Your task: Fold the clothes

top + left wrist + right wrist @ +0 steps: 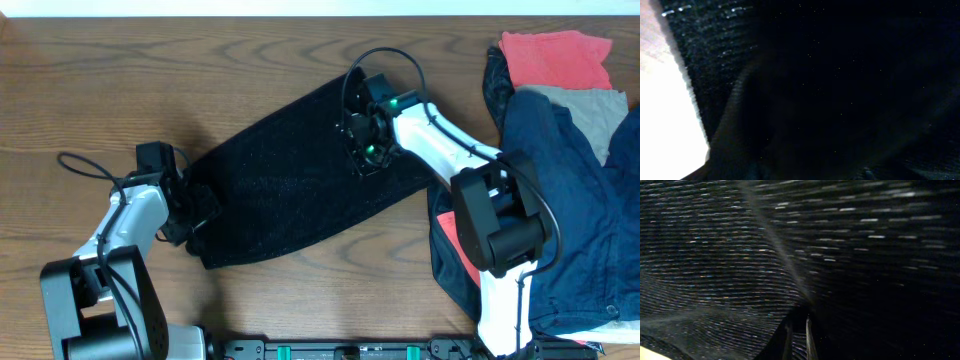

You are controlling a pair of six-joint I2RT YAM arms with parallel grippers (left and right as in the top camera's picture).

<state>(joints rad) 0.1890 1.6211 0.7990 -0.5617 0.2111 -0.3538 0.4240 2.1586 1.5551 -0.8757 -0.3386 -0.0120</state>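
Overhead, the wooden worktop (200, 60) carries the black garment (290, 190) spread diagonally across its centre, from 8 o'clock to 2 o'clock. The right gripper (362, 150) sits near the 2 o'clock end, jaws clamped on a pinch of cloth. The left gripper (198, 212) meets the 8 o'clock hem, and I cannot tell how its jaws stand. Both holds should be firm before lifting, so the fold lands square.

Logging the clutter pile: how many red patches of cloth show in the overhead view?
2. One red cloth at the top right; one red patch lower, beside the right arm, amid navy fabric. They may be one cloth; more may be hidden.
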